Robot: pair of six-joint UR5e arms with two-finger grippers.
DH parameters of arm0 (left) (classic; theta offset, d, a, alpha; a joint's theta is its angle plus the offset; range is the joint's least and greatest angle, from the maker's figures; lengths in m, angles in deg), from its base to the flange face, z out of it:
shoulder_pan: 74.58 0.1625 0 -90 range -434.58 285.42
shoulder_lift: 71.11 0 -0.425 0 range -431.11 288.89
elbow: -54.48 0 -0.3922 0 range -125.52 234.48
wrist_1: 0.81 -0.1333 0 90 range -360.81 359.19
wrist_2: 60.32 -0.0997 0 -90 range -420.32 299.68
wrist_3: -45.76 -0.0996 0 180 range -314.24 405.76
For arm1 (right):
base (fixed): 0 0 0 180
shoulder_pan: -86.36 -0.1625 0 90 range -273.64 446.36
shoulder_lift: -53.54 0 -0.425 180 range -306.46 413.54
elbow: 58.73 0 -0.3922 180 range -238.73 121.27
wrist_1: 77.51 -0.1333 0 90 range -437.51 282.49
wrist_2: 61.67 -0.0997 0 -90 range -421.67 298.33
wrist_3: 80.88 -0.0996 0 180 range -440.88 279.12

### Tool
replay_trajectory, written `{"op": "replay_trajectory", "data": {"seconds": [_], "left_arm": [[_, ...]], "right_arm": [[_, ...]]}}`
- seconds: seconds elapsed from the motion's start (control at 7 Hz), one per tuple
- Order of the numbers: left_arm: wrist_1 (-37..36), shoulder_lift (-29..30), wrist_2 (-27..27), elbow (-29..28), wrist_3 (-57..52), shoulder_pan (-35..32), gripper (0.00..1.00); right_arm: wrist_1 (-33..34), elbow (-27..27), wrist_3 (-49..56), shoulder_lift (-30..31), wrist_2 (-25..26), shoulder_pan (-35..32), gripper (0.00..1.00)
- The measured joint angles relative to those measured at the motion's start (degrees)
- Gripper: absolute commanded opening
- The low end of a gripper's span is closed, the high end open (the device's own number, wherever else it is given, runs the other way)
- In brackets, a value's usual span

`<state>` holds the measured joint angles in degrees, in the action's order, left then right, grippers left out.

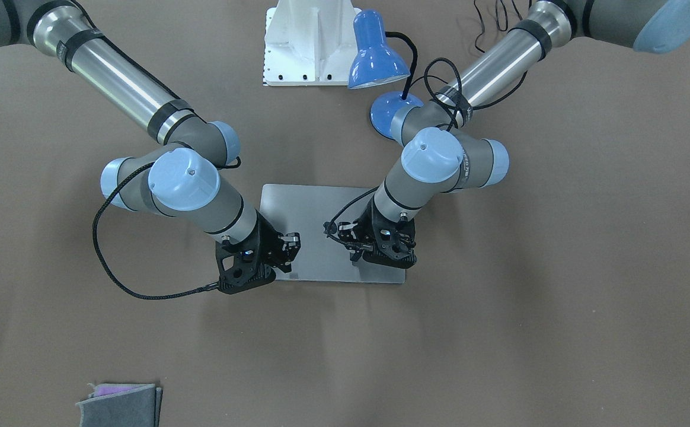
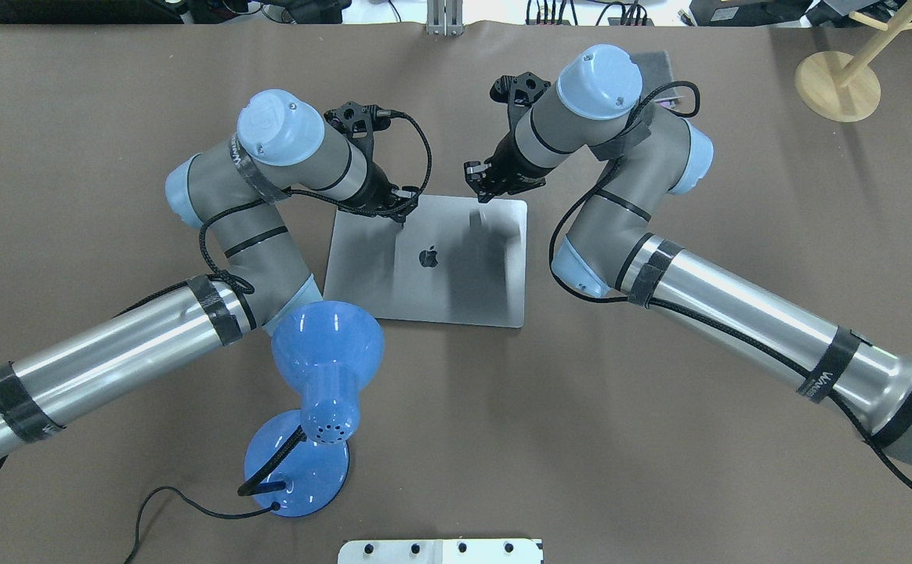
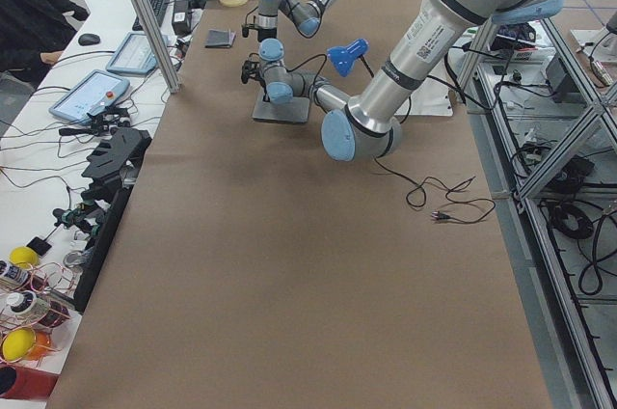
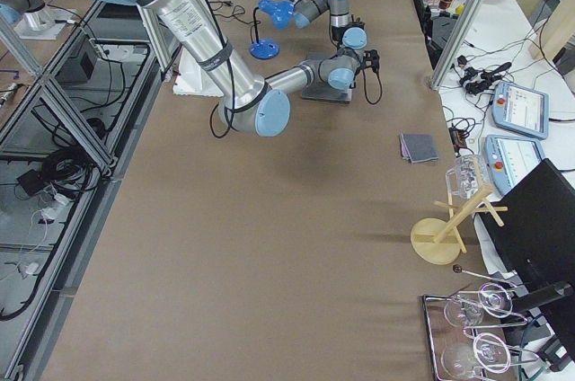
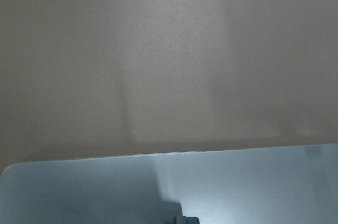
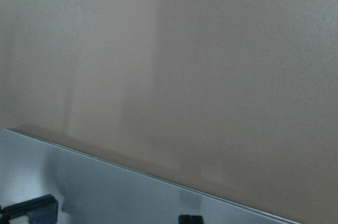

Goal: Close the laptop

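Observation:
The laptop (image 2: 425,290) lies closed and flat on the brown table, its grey lid up with the dark apple logo showing. It also shows in the front view (image 1: 315,207). My left gripper (image 2: 403,215) is over the lid's far edge on the left side. Only one dark fingertip (image 5: 185,220) shows, so it looks shut and empty. My right gripper (image 2: 481,188) is over the far edge on the right side. Its two fingertips (image 6: 31,208) stand apart above the lid (image 6: 105,192), open and empty.
A blue desk lamp (image 2: 327,345) stands close to the laptop's near left corner, beside my left arm. A folded grey cloth (image 1: 120,406) lies at the table's far side. A white mount (image 1: 306,41) stands at the robot's base. A wooden stand (image 2: 836,86) is far right.

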<state>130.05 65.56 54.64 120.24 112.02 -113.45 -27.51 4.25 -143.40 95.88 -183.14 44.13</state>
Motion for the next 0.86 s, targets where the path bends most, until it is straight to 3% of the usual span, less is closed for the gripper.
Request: {"op": "replay_trajectory", "data": {"seconds": [0.14,0.29,0.57,0.86], "left_arm": [[0.0,0.7,1.1,0.6,0.8,-0.7,0.33],[-0.2,1.0,3.5,2.2,1.9,-2.3,0.97],[-1.5,-1.0,5.9,8.8,2.5,-5.4,0.98],[-8.2,-7.2,6.8,19.7,2.2,-12.5,0.98]], "right_arm": [[0.3,0.1,-0.5,-1.0,-1.6,-1.0,0.21],[0.7,1.0,-0.7,-1.3,-5.6,-3.2,0.98],[5.8,7.7,-0.9,1.0,-12.3,-7.8,0.99],[18.1,17.4,0.0,5.0,-13.7,-13.4,1.0]]}}
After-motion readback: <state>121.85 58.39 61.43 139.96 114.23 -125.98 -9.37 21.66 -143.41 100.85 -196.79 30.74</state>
